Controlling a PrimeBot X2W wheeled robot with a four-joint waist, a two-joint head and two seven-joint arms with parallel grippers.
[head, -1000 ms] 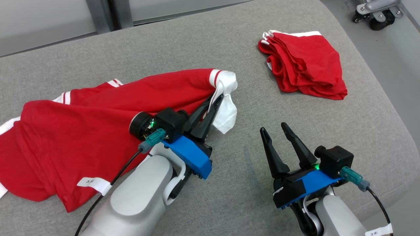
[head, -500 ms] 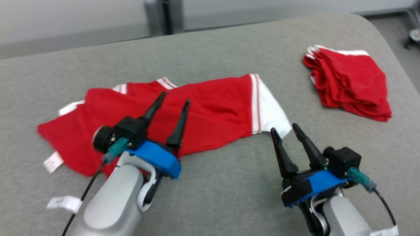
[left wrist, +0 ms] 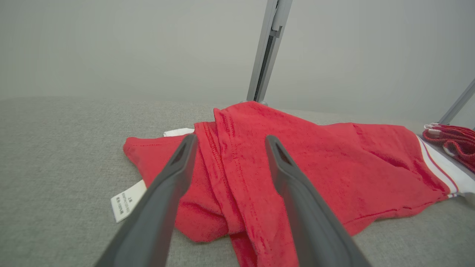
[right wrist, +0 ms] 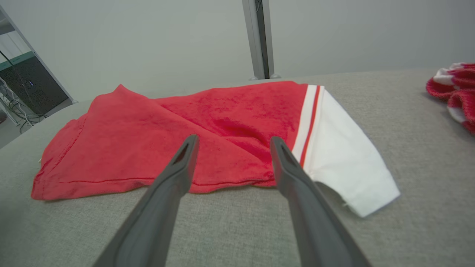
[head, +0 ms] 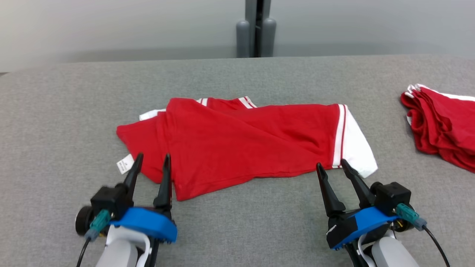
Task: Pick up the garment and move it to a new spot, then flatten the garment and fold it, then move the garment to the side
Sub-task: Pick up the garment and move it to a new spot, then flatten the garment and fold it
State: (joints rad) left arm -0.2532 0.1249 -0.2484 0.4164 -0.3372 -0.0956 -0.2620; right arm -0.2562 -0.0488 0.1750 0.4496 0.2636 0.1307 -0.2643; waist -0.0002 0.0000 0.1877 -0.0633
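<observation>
Garment (head: 237, 144): red, crumpled and folded over itself, it lay near the middle of the grey padded surface (head: 74, 111); nothing held it.
Sleeve (head: 356, 148): white with red stripes, it spread flat at the garment's right end.
Care tag (head: 125, 164): white, it stuck out from the garment's near left edge onto the padding.
Left gripper (head: 154, 155): its fingers stood wide apart and empty, pointing at the garment's near left corner beside the tag; whether the tips touched the cloth could not be told.
Right gripper (head: 331, 163): its fingers stood wide apart and empty, with the tips at the garment's near edge where red cloth met white sleeve.
Pile (head: 441, 122): folded red cloth with white trim lay at the far right, well apart from the garment.
Post (head: 256, 29): grey and upright, it stood behind the far edge.
</observation>
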